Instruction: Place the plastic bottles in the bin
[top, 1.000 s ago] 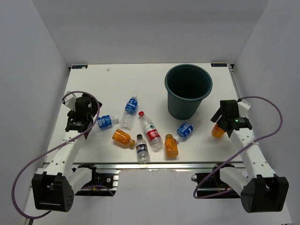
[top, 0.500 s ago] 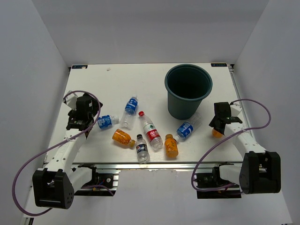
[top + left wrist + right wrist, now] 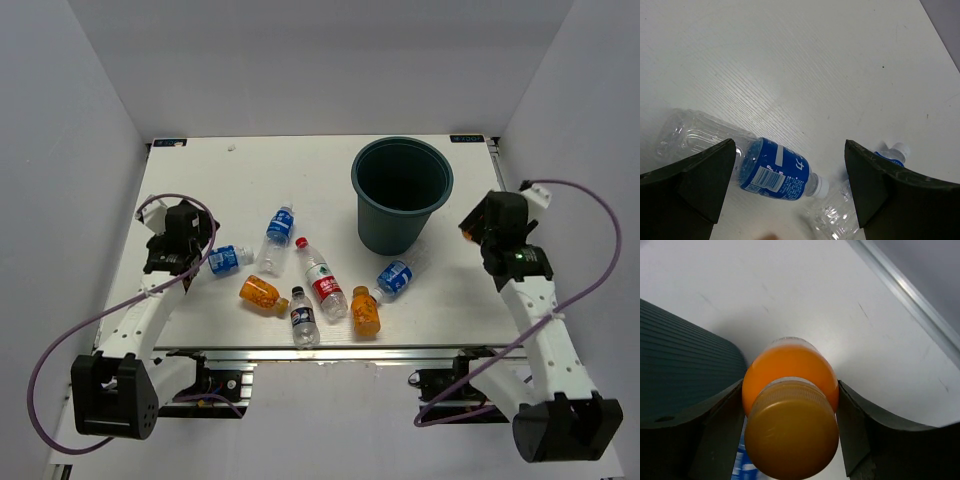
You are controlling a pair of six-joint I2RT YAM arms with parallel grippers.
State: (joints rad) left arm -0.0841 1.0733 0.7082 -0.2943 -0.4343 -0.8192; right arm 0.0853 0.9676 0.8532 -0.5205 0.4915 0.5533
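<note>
Bottles (image 3: 322, 282) & bin (image 3: 392, 232) on white tabletop (image 3: 250, 180) w/ pale walls (image 3: 300, 60).

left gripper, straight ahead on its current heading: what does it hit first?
Probably the clear blue-label bottle lying on its side inside the open left gripper. Depth is unclear, so it could meet the bare table beside it instead.

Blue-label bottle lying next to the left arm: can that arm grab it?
Probably yes. The left gripper is open right above the blue-label bottle, and nothing covers it.
</note>
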